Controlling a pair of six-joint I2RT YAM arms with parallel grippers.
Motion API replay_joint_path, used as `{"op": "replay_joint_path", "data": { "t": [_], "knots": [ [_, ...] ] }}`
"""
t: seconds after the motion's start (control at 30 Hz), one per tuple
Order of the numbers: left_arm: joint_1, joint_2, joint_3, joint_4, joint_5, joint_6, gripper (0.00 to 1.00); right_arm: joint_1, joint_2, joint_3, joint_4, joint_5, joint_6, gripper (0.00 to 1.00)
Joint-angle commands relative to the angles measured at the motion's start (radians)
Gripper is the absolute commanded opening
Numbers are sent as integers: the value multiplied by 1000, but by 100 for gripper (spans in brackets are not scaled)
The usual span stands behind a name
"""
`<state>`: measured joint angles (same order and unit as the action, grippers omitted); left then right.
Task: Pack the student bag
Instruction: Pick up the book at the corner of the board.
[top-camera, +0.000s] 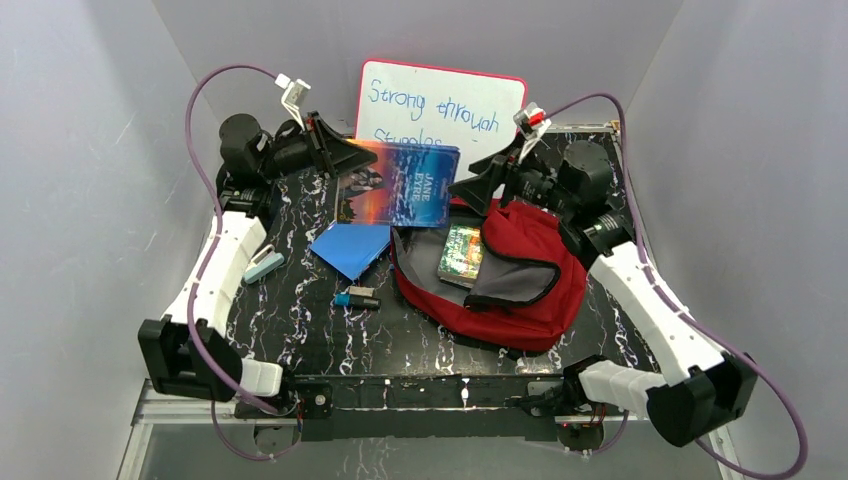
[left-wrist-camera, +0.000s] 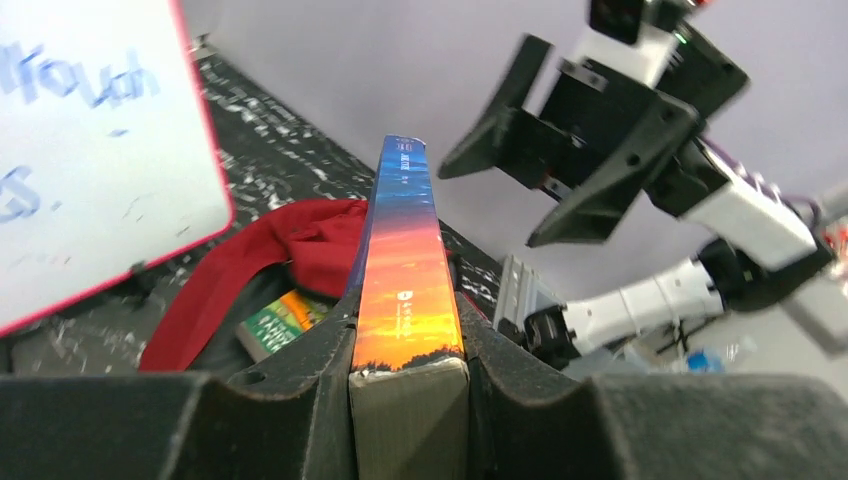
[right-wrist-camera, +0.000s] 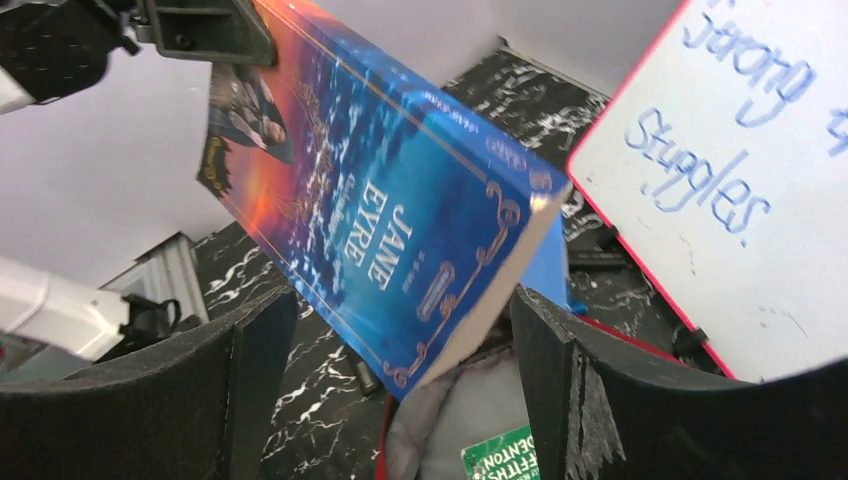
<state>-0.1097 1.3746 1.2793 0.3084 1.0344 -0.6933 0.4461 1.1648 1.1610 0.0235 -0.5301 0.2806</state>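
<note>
Two books: the blue book (top-camera: 400, 185) is clamped in the left gripper (top-camera: 350, 158), and the green book (top-camera: 461, 255) lies inside the one red backpack (top-camera: 530, 300). It lies unzipped, grey lining showing, right of centre. The right gripper (top-camera: 482, 183) gapes wide.

Between the matt black plastic left fingers (left-wrist-camera: 290, 395), the book (left-wrist-camera: 405, 290) has a glossy paper cover. Below the right fingers (right-wrist-camera: 230, 390), the student bag (top-camera: 520, 325) is soft red cloth.

The marbled table (top-camera: 300, 340) bears red backpack (top-camera: 530, 300), blue folder (top-camera: 350, 248), perhaps a marker (top-camera: 357, 298).
</note>
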Motion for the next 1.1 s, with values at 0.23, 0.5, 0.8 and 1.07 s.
{"op": "replay_joint_path", "data": {
  "t": [0.23,0.5,0.8,1.07],
  "knots": [
    [-115,-180,-52,354,122,104,0,-3,-192,-155,220,-104,6,87],
    [-152,-203,-57,458,176,87,0,-1,-246,-235,361,-161,5,86],
    [-157,-228,-50,460,188,96,0,-2,-311,-242,273,-78,-135,85],
    [-188,-233,-42,493,203,73,0,-2,-301,-319,557,-245,42,83]
  ]
}}
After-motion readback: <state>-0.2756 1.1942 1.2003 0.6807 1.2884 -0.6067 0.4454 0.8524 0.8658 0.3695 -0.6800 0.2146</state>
